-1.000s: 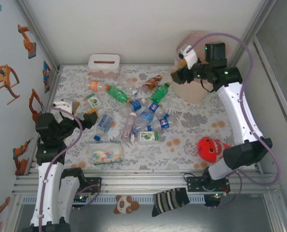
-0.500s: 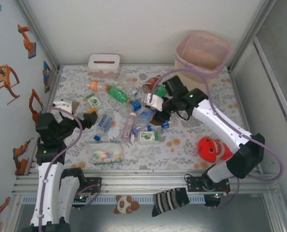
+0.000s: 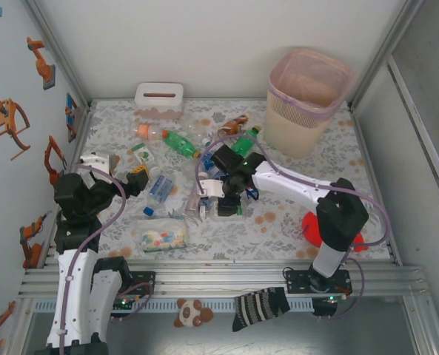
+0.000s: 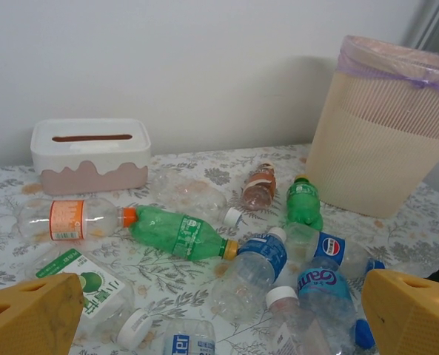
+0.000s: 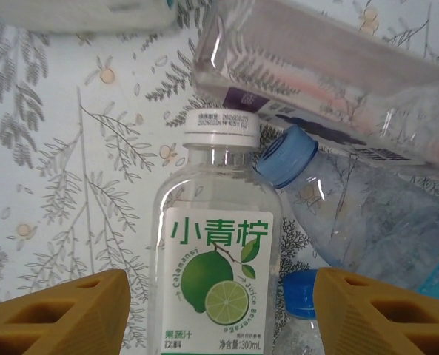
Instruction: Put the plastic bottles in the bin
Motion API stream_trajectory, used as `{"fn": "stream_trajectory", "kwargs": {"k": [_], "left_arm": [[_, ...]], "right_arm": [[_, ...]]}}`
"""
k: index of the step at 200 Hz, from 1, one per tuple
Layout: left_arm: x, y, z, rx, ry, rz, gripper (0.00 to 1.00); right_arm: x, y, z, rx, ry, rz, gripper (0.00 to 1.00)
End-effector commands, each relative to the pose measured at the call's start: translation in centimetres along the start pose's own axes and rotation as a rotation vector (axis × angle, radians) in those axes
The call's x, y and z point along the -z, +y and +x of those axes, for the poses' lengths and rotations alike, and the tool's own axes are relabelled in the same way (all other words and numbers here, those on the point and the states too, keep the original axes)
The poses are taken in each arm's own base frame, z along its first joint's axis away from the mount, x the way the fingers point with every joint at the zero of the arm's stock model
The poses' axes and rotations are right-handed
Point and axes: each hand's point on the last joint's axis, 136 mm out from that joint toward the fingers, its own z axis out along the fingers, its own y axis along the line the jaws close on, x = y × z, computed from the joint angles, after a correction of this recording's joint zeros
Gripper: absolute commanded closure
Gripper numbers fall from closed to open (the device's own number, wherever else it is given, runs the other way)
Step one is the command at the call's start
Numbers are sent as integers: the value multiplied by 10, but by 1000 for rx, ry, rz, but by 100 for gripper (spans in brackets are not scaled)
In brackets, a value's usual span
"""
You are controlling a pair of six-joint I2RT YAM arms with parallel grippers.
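While lowered over the heap of plastic bottles [image 3: 160, 187] in the middle of the desk [image 3: 278, 233], straddles a clear lime-label bottle [image 5: 215, 222] with the right gripper [image 5: 219, 310]. Yellow fingers [image 5: 56, 314] partly spread, one on each side of the bottle's body, with a strip of floral cloth showing in the left gap, so not gripping. Bottle flat on the cloth, white cap pointing away from the wrist camera. Just beside that cap, the cap of a blue-capped clear bottle [image 5: 352, 222], lying at a slant. Beyond both caps, a pinkish clear bottle [image 5: 330, 89] on its side.

At the left edge of the desk, facing the heap: left gripper [image 4: 219, 325], spread wide, holding nothing. Ahead of it, a green bottle [image 4: 181, 233] on its side, base against the orange cap of an orange-label clear bottle [image 4: 67, 220]. Behind those, by the back wall, a white and pink tissue box [image 4: 89, 155].

In the far right corner, upright: the bin [image 4: 374, 148], beige, with a pink liner folded over the rim. Well apart from both grippers. Near its foot, a small green bottle [image 4: 303, 203] and a brown bottle [image 4: 258, 188].
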Motion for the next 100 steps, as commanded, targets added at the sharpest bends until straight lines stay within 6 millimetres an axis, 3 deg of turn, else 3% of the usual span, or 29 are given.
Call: {"fn": "stream_trajectory", "kwargs": {"k": [1,100], "left_arm": [[1,0,-6,-28,-14,-5,4],[-2,-1,-6,-20,-12,11,4]], "right_arm": [[-10,-6,6,28,30,35,33],[-56,4,15,-32,64,2,26]]}}
